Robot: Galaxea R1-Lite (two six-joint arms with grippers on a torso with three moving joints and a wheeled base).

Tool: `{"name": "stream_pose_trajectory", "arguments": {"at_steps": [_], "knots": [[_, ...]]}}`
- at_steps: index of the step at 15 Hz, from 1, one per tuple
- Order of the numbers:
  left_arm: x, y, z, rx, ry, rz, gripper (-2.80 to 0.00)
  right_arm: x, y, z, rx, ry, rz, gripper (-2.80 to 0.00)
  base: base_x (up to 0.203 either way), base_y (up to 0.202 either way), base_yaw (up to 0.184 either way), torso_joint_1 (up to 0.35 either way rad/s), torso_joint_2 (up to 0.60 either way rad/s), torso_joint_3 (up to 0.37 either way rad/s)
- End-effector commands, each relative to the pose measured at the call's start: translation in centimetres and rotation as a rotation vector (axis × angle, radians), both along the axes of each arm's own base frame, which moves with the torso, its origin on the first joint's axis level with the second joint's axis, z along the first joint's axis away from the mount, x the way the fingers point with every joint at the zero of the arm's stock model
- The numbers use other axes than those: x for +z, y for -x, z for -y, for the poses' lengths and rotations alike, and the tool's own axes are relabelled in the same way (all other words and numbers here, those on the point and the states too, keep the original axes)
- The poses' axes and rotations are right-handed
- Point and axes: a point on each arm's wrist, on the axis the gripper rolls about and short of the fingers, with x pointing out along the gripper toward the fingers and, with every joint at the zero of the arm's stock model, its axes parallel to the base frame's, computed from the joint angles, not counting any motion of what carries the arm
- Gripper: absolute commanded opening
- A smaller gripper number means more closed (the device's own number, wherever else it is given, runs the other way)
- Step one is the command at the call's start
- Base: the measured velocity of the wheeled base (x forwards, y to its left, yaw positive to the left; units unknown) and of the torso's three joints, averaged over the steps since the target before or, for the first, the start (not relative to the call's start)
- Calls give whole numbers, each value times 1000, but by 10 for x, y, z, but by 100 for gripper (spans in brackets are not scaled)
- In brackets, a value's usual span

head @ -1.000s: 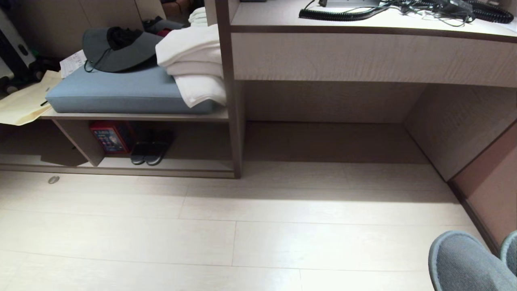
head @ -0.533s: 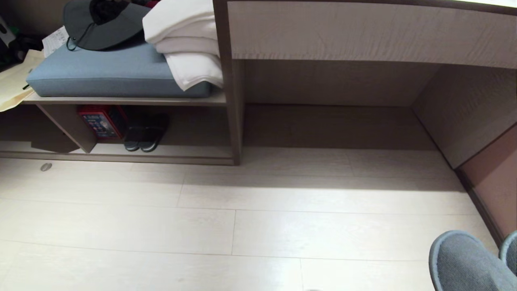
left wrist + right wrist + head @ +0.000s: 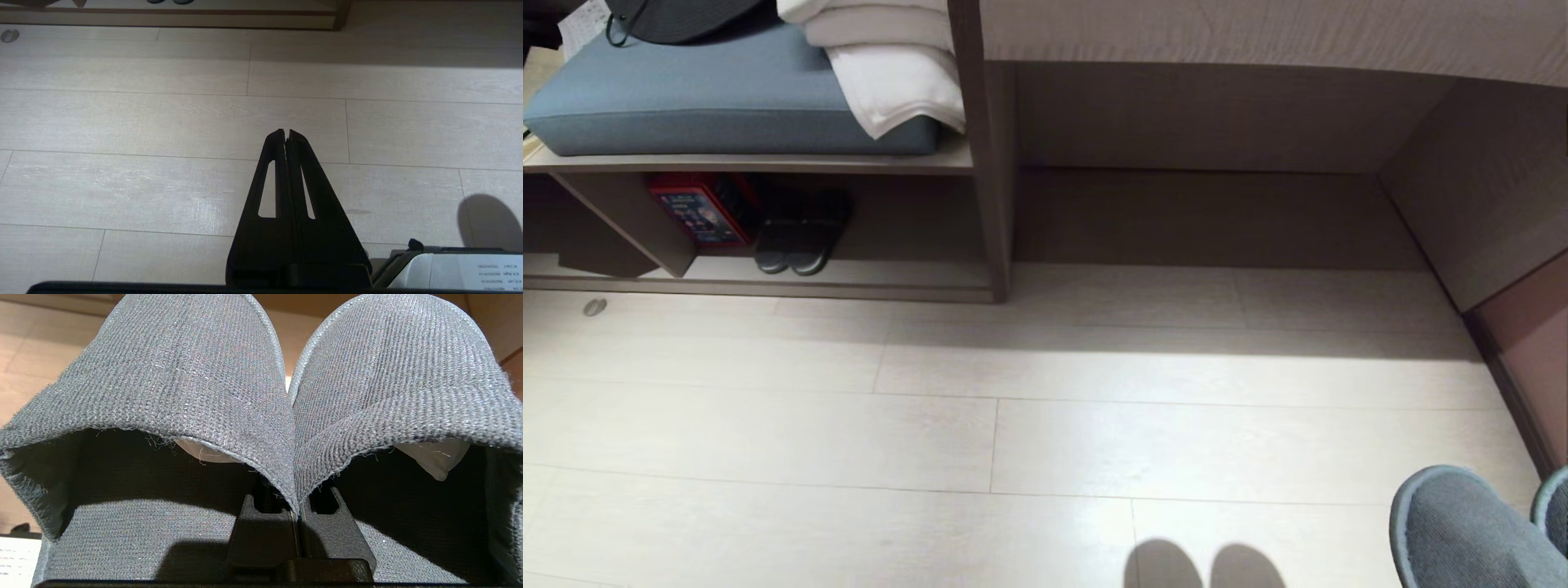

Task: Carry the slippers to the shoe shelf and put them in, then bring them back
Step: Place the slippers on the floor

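The slippers (image 3: 1462, 531) are blue-grey fabric and show at the lower right of the head view, held above the pale floor. In the right wrist view both slippers (image 3: 196, 375) fill the picture side by side. My right gripper (image 3: 296, 510) is shut on the inner edges of their two straps, pinched together. The shoe shelf (image 3: 849, 282) stands at the far left, low and beige, some way from the slippers. My left gripper (image 3: 286, 132) hangs shut and empty over the bare floor.
Inside the shelf sit a dark closed-toe pair (image 3: 792, 245) and a red box (image 3: 694, 208). On top lie a blue cushion (image 3: 686, 98) and white towels (image 3: 890, 73). A desk front (image 3: 1258, 33) spans the back; a wall panel (image 3: 1527, 343) closes the right.
The whole head picture has shifted: shelf, cushion and desk slid upward, so the camera tilted down. The slippers kept their place in the picture. Two shadows now show on the floor at the bottom.
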Motion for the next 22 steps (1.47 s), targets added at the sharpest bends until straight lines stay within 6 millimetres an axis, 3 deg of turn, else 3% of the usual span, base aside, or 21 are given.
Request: {"name": "stream_pose_trajectory", "arguments": {"at_steps": [1, 22], "knots": [[0, 0, 0, 1, 0, -2, -280, 0, 0, 0, 1, 1, -2, -280, 0, 0, 0, 2, 2, -189], [0, 0, 0, 0, 2, -1, -280, -1, 0, 0, -10, 0, -7, -280, 0, 0, 0, 4, 4, -198]]}}
